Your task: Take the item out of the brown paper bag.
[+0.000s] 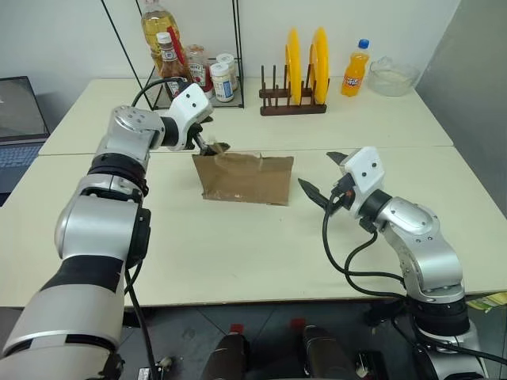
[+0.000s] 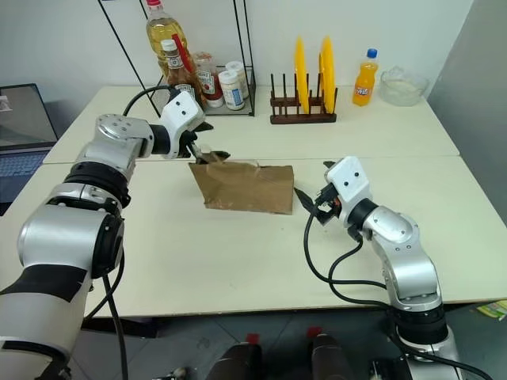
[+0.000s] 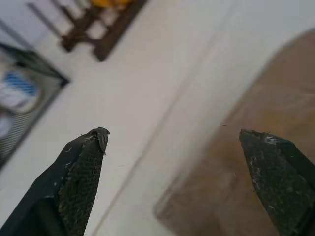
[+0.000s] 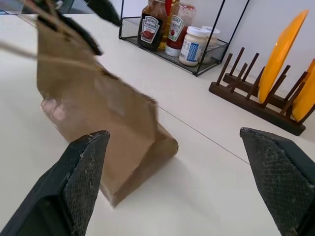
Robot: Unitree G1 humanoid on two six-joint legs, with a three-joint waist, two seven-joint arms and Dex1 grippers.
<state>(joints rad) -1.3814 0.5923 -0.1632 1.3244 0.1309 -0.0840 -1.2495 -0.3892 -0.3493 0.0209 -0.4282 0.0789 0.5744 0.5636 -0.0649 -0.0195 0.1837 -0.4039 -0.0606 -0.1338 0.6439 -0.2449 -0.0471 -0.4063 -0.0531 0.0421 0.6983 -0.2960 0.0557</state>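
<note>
While both grippers gape empty, the left gripper meets the brown paper bag rim.

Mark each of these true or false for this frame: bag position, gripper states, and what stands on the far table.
1. The brown paper bag stands upright on the table. True.
2. The right gripper is shut on the bag. False: its fingers are spread wide and it sits beside the bag's right edge, apart from it.
3. The left gripper is open at the bag's top left corner. True.
4. The orange soda bottle lies inside the bag. False: it stands on the far table next to a glass bowl.
5. Yellow plates stand in a wooden rack. True.
</note>
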